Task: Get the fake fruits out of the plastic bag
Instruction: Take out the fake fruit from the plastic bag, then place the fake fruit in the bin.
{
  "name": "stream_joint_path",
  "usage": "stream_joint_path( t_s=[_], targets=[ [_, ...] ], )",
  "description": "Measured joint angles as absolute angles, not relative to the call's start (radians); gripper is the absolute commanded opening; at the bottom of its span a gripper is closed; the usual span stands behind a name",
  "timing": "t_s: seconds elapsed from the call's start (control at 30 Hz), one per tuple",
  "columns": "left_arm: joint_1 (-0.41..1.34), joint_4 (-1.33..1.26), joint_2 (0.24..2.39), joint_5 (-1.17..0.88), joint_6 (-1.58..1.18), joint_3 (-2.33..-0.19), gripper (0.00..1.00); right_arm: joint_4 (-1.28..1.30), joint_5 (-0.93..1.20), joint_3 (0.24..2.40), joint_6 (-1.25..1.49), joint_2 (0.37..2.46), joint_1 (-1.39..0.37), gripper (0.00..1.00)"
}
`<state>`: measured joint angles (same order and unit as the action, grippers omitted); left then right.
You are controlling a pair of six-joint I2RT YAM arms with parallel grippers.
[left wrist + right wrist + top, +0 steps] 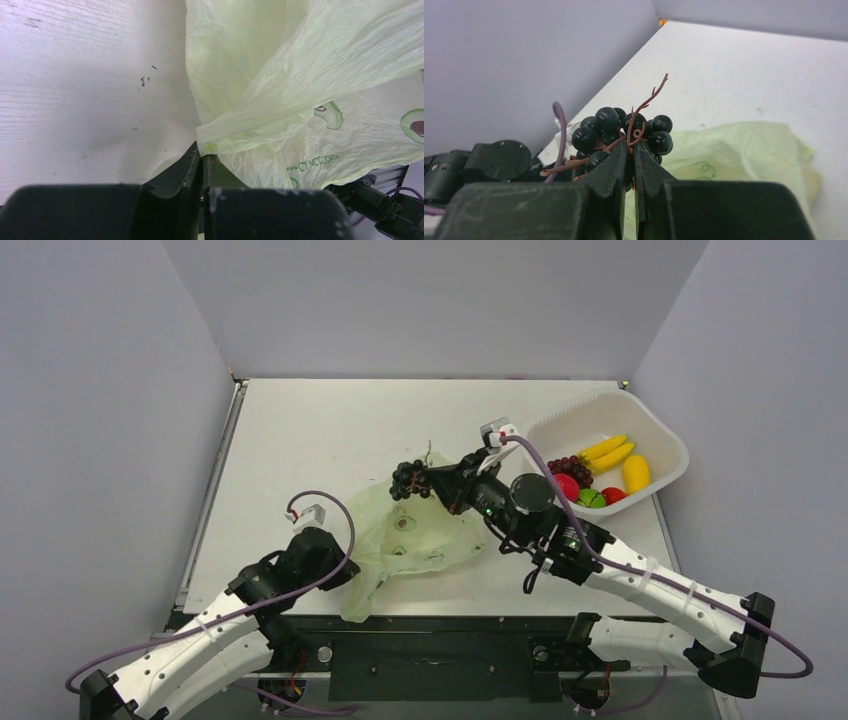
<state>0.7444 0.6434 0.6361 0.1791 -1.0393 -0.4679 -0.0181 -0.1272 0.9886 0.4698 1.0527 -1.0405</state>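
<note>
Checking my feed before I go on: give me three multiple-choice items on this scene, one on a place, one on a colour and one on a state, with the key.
1. Where on the table is the white basket?
A. near left corner
B. far right corner
C. centre

2. What colour is the grape bunch in the right tool?
A. yellow
B. bright red
C. near black

3. How is the left tool?
A. wide open
B. shut on the edge of the plastic bag
C. shut on nothing

Key: 1 B, it sits at the back right in the top view; 2 C, the right wrist view shows dark glossy berries; 3 B, pale green film is pinched in it.
</note>
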Motion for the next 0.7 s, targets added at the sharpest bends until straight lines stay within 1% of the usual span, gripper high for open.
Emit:
stream_joint_path(
  t_s=[0.2, 0.43, 0.57, 0.7],
  targets=[
    [0.744, 0.643, 0.643, 0.171, -1.039, -0.465, 0.0, 0.043, -0.215, 0.997, 0.428, 0.97, -0.913, 0.0],
    [0.744, 0.641, 0.672, 0.156, -1.037, -0.465, 0.0, 0.133, -0.47, 0.997, 0.417, 0.914, -0.778, 0.0],
    [0.744, 0.64, 0.682, 0.143, -1.036, -0.465, 0.0, 0.166, -0.559, 0.997, 0.46, 0.914, -0.593, 0.0],
    [0.744, 0.64, 0.682, 0.131, -1.036, -0.465, 0.0, 0.2, -0.607, 0.997, 0.526, 0.966, -0.409, 0.0]
  ],
)
